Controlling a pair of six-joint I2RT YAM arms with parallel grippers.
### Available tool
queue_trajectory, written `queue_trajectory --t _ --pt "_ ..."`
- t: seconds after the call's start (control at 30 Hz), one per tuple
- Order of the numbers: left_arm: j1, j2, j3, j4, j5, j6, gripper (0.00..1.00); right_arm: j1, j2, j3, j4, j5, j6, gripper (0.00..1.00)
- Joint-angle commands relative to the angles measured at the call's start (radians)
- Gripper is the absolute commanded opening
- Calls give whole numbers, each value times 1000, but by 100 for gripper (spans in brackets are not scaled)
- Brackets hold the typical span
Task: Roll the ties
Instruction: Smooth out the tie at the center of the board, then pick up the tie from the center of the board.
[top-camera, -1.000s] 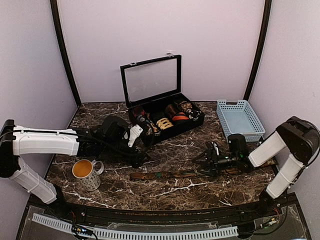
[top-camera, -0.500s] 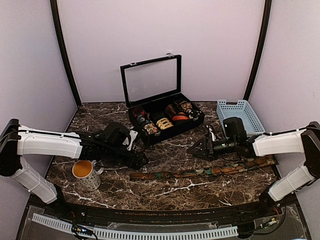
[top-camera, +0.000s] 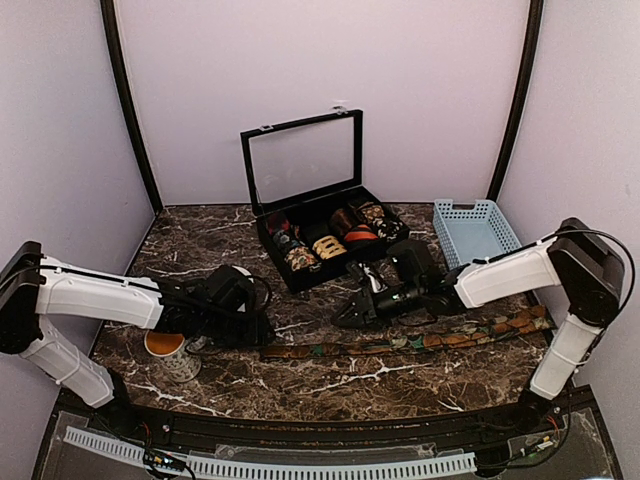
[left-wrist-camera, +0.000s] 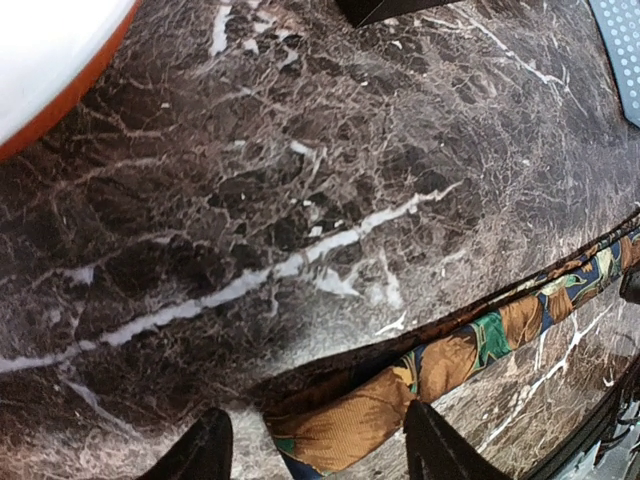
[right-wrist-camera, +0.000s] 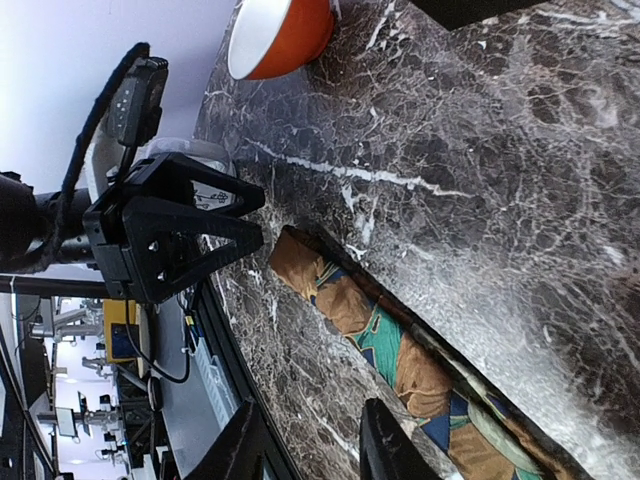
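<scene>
Hovering over the tie (top-camera: 400, 343), left claw (left-wrist-camera: 315, 440) and right claw (right-wrist-camera: 310, 440) gape empty.

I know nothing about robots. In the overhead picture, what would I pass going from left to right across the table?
Mug → left pincer → right pincer → blue basket. The black box and the long tie each span several of these, so they have no clear place in the order.

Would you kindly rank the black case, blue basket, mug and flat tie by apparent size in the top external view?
1. The black case, lid raised.
2. The blue basket and the tie: unsure; the tie is far longer, yet much narrower.
3. The mug, partly hidden under the left arm.
</scene>
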Motion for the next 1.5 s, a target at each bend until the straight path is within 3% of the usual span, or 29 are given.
queue_trajectory --t 0.0,0.3,0.7,0.97,1.13,1.47 --pt "-24 7 -25 -26 -13 -114 59 48 73 65 60 18 21 31" --pt "-53 27 -69 -1 -26 -198 48 126 200 159 79 30 32 19" --pt "-67 9 -149 146 -22 -202 37 185 353 222 87 72 33 12" --pt "-94 -83 -157 177 -70 -143 16 193 399 221 71 94 32 10" --pt "-146 -124 -144 267 -72 -21 0 203 411 222 67 96 36 9" --pt "-193 -31 -73 411 18 101 0 238 439 270 87 91 68 9"
